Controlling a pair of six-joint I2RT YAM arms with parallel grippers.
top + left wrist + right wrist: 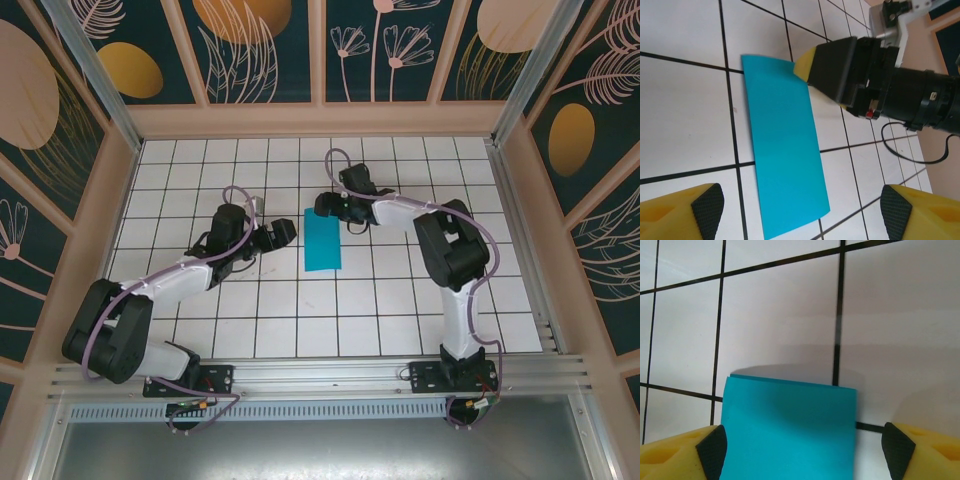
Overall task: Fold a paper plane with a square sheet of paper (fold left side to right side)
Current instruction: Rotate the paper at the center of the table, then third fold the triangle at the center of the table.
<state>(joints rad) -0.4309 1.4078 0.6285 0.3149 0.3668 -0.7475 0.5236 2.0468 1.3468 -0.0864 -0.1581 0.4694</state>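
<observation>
A cyan-teal sheet of paper (322, 240) lies flat on a white table (400, 300) ruled with a black grid, near the middle, between two robot arms. It is a narrow, unmarked rectangle, its long sides running away from the arm bases, with crisp straight edges. In the right wrist view a thin second edge peeks out along its far end, so it looks doubled over.

The left arm stretches low across the table from the near left, and the left gripper (281, 235) sits just beside the paper's left long edge, facing it, fingers spread wide and holding nothing. The right arm bends up at the elbow and reaches back left, placing the right gripper (328, 207) at the paper's far end, its yellow fingers (675, 452) parted wide on either side of that end, not pinching it
</observation>
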